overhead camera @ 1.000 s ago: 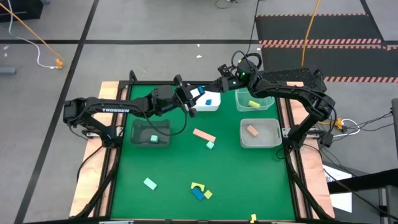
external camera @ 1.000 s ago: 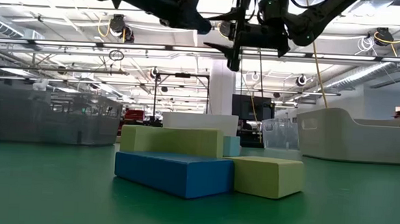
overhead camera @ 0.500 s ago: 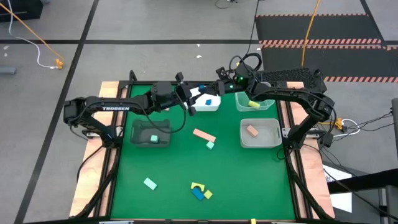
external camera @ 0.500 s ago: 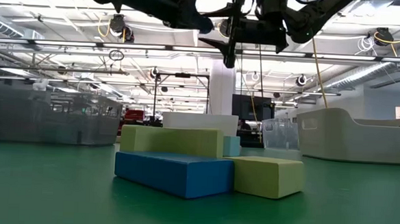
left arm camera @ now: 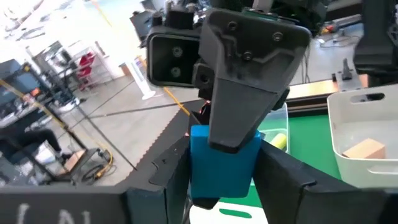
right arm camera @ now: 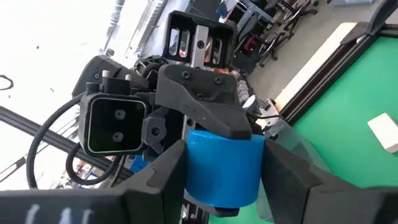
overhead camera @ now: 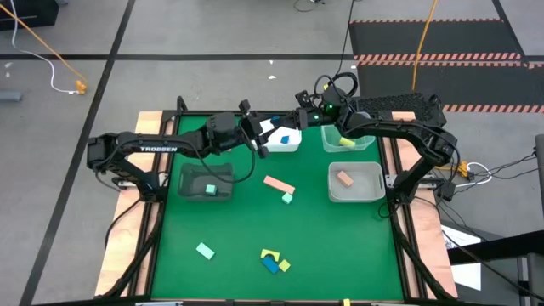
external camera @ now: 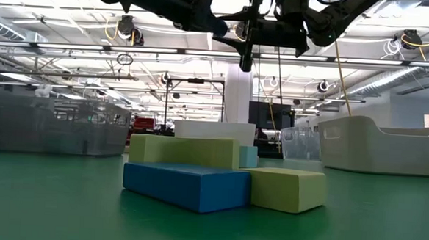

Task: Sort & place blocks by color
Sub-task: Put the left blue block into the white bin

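A blue block [left arm camera: 221,165] is held in the air between both grippers, over the far middle of the table, above a white bin [overhead camera: 293,144] that has another blue block in it. My left gripper [overhead camera: 265,134] reaches in from the left and my right gripper [overhead camera: 297,112] from the right. Both are shut on the block. On the table lie a tan-pink bar [overhead camera: 279,184], a mint cube [overhead camera: 287,198], a mint block [overhead camera: 205,251] and a yellow and blue cluster [overhead camera: 272,260]. My left gripper pinches the blue block [left arm camera: 199,180] between its two fingers, coming level from the table's left. The block is lifted clear of the table. My right gripper pinches the same block [right arm camera: 249,174] between its two fingers from the opposite side, across its other pair of faces; one of the left gripper's fingers [right arm camera: 205,106] lies over the block's top.
A clear bin [overhead camera: 347,138] with a yellow block stands at the far right. A white bin [overhead camera: 355,181] with a tan-pink block is on the right, and a dark bin [overhead camera: 206,183] with a mint block on the left. The green middle of the table has free room.
My right gripper has closed on the blue block. My left arm has stayed still. The blocks on the table have stayed in place.
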{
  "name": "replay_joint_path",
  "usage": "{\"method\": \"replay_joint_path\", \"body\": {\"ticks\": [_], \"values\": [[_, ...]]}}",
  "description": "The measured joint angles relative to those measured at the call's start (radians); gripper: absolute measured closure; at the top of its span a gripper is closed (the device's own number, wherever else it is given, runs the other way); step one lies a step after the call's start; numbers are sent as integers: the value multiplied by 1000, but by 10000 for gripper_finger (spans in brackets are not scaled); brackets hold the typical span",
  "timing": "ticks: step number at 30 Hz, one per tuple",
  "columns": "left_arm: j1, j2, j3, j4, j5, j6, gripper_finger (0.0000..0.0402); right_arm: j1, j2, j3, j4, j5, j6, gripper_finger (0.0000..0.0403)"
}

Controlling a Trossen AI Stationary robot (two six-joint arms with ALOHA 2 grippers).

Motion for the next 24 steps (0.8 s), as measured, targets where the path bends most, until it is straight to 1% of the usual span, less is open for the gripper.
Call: {"method": "replay_joint_path", "body": {"ticks": [3,6,9,12,14,16,19,21,24], "values": [[0,0,0,6,-35,-13,215,-2,0,0,-2,5,-3,248],[-2,0,0,6,-57,-13,199,-17,0,0,-12,2,-3,248],[-4,0,0,3,-96,-15,194,-42,0,0,-39,0,-20,248],[-10,-1,0,-12,-154,-55,192,-73,0,0,-90,4,-67,248],[-13,-2,0,-48,-176,-85,191,-92,0,0,-145,30,-118,248],[-17,-2,0,-90,-190,-121,191,-109,0,-1,-213,68,-181,248],[-25,-2,0,-152,-194,-188,191,-123,1,-1,-325,168,-296,248],[-31,-2,0,-201,-195,-244,191,-124,1,-2,-394,247,-383,248],[-40,-2,0,-253,-195,-345,190,-109,4,-2,-462,311,-473,248]]}}
